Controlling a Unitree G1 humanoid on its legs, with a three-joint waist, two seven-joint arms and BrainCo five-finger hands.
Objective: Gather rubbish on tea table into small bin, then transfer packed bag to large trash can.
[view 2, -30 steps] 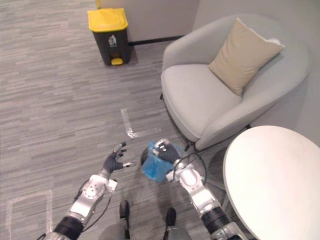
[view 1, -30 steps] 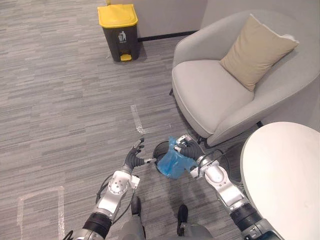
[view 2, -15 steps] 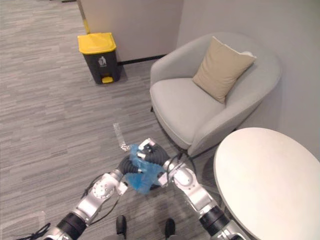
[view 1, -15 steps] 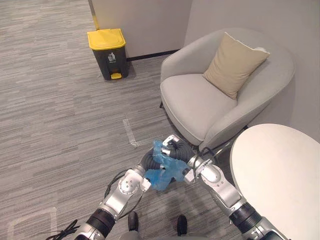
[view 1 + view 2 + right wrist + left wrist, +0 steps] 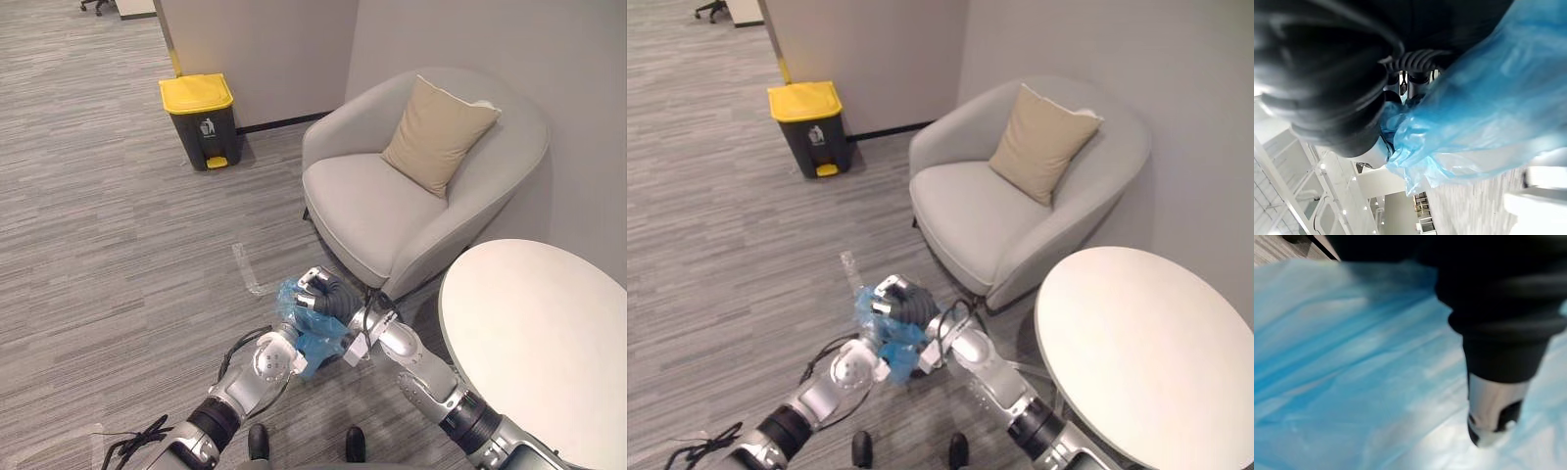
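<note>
Right robot hand (image 5: 326, 294) clenched on blue bag (image 5: 315, 345); left robot hand (image 5: 1492, 404) state unclear. Grey carpet (image 5: 98, 245), armchair (image 5: 392, 211), yellow-lidded bin (image 5: 201, 117).

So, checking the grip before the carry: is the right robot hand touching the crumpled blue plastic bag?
Touching. In the right wrist view the right robot hand has its fingers curled into the crumpled blue plastic bag, bunching it.

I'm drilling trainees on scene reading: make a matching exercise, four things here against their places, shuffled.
1 blue plastic bag
2 yellow-lidded dark pedal bin
3 beige square cushion
4 round white table

a on the grey armchair
b by the far wall
c gripped by the right hand
d on the robot's right side

Pairs: 1-c, 2-b, 3-a, 4-d.
</note>
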